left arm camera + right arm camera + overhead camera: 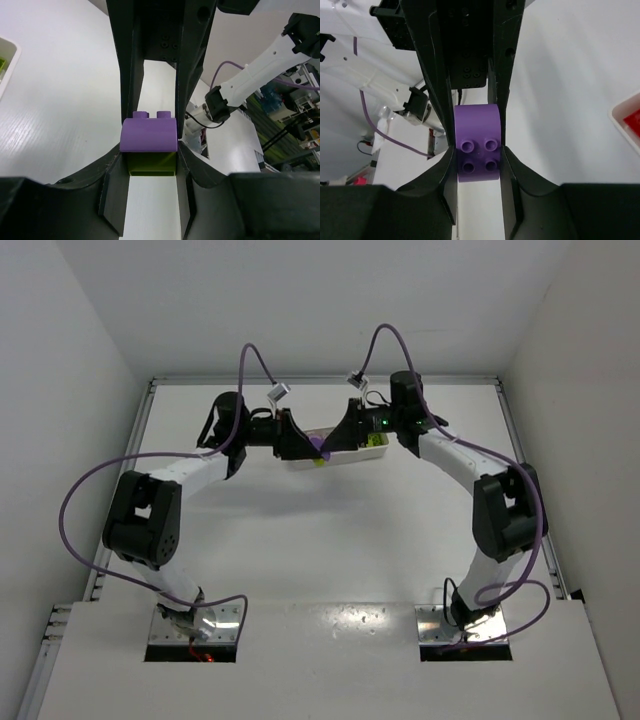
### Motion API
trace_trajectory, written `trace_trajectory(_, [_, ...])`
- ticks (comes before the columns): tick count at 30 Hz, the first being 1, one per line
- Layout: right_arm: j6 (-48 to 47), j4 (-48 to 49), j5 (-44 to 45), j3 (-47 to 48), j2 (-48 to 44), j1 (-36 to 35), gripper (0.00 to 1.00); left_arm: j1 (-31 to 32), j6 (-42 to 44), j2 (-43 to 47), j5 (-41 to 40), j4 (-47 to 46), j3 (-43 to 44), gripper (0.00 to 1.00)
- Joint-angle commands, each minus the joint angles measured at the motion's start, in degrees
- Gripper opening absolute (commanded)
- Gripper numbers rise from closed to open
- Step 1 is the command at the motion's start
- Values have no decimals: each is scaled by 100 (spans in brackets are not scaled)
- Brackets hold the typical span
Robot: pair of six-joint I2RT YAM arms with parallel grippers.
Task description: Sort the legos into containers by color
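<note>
- Nearest in the left wrist view: left gripper (151, 162) closed narrow on a green brick (151, 166). A purple brick (149, 135) is stuck on top of it, studs pointing away.
- Right wrist view: right gripper (477, 162) is clamped on what reads as the same purple brick, its four studs facing the lens. The grippers meet tip to tip.
- Top view: the pair sits at upper centre of the frame, over the left part of the tray (372, 452). Height above the tray cannot be told.
- Handling (judgement): hard, light, smooth plastic with no give. Expect a sudden pop when the stud joint releases, and a possible slip. The flat side faces are the place to hold, one brick per gripper.
- Room: the tray rim shows at the upper left of the left wrist view and at the right edge of the right wrist view, with red contents (632, 122) there. Bare table (320, 540) lower in the frame; side walls (60, 390) are well apart.
</note>
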State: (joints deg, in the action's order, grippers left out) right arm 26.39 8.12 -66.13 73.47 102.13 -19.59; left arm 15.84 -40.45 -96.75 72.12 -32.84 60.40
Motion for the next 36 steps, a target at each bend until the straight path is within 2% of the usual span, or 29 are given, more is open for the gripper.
trace_trajectory(1, [120,278,223,-183,-386,385,0,69,282,262,39,-258,-317,3])
trace_trajectory(4, [200,383,337,-298,-386,711,0,16,336,455,-75,-109,-546,3])
trace_trajectory(10, [200,296,924,-168,-141,1133,0,-142,1012,771,-435,611,-732,3])
trace_trajectory(14, [-782,-685,1777,377,289,1019,0,-195,1355,886,-830,1173,-732,3])
trace_trajectory(21, [-1531,-979,3148,1036,1177,694,0,-423,1592,781,-1244,1667,-275,3])
trace_trajectory(26, [-1733,-1102,3545,1274,1599,642,0,-476,1592,728,-1297,1667,-222,3])
trace_trajectory(36, [-1954,-1111,3598,1687,2092,483,0,-476,1592,491,-1349,1720,-64,3])
